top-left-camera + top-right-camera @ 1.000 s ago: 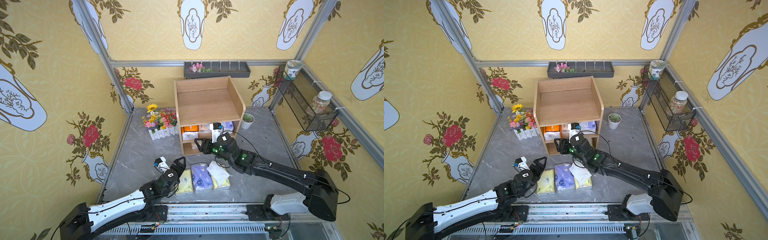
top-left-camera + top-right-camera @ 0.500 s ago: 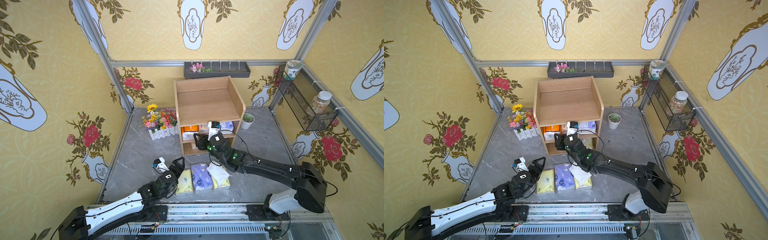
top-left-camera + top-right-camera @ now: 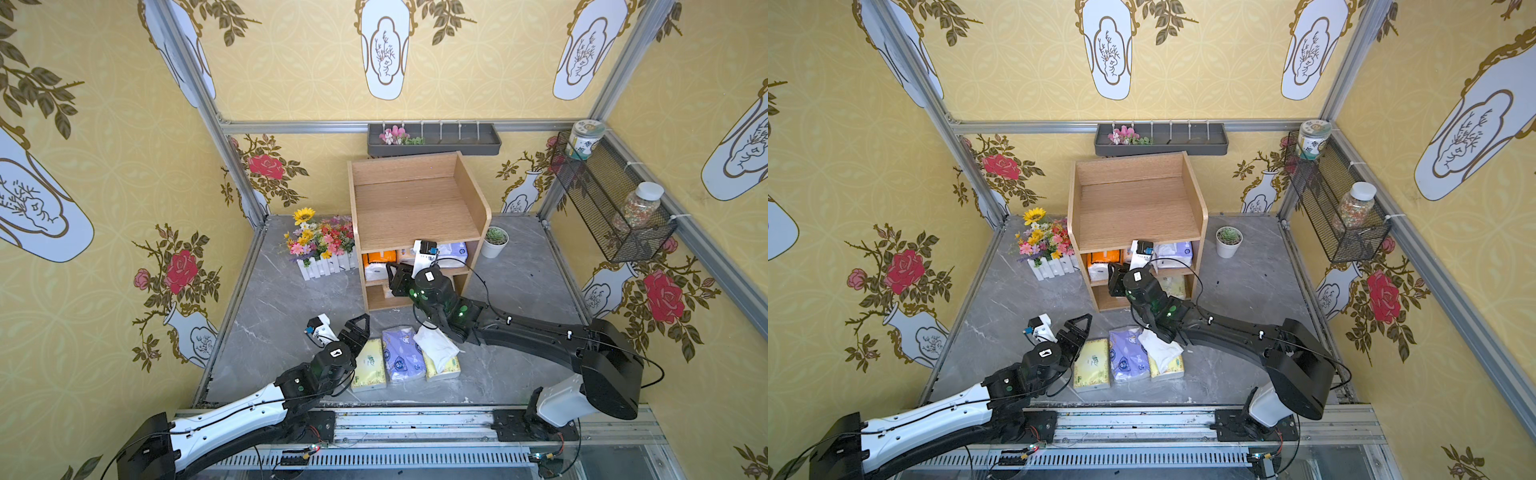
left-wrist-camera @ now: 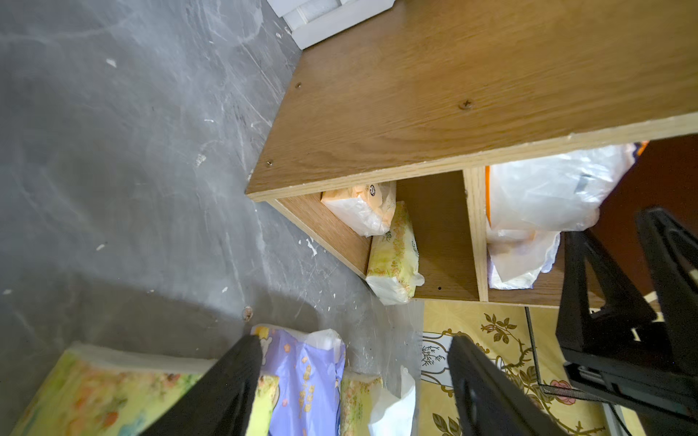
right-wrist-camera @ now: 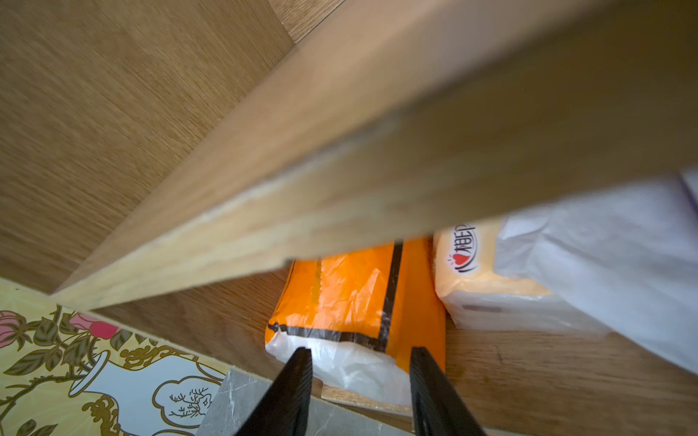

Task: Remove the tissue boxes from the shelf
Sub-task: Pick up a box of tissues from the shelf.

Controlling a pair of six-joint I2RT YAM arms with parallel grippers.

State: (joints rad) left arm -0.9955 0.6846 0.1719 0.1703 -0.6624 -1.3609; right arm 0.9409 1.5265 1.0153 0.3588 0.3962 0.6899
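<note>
I look down into a small booth walled in yellow flowered wallpaper. A grey, marble-veined table (image 3: 286, 303) carries everything, with a metal rail (image 3: 415, 419) along its near edge. The shelf (image 3: 415, 208) stands at the far middle: light wood grain, flat boards, side panels with rounded front corners. A flower box (image 3: 320, 249) with a white picket front sits just beside its left panel, and a potted succulent (image 3: 494, 242) sits near its right.

Three tissue packs, soft bricks in crinkly plastic, lie side by side near the rail. They are a yellow-green pack (image 3: 368, 365), a lavender pack (image 3: 402, 353) and an opened pack (image 3: 446, 365) with a white tissue (image 3: 436, 347) sticking out. On the shelf's middle tier an orange pack (image 5: 351, 294) lies at the left, a tan pack (image 5: 476, 279) next to it and a purple-white pack (image 3: 453, 251) at the right. The bottom tier holds a peach pack (image 4: 359, 207) and a yellow pack (image 4: 394, 256).

My right gripper (image 5: 360, 353) is at the middle tier's front edge, its jaws a middling gap apart over the orange pack's white near end. I cannot tell whether they touch it. The board above sits close. My left gripper (image 3: 356, 328) hangs wide, holding nothing, just left of the yellow-green pack. Bare table lies to the left of the shelf's front and to the right of the succulent.
</note>
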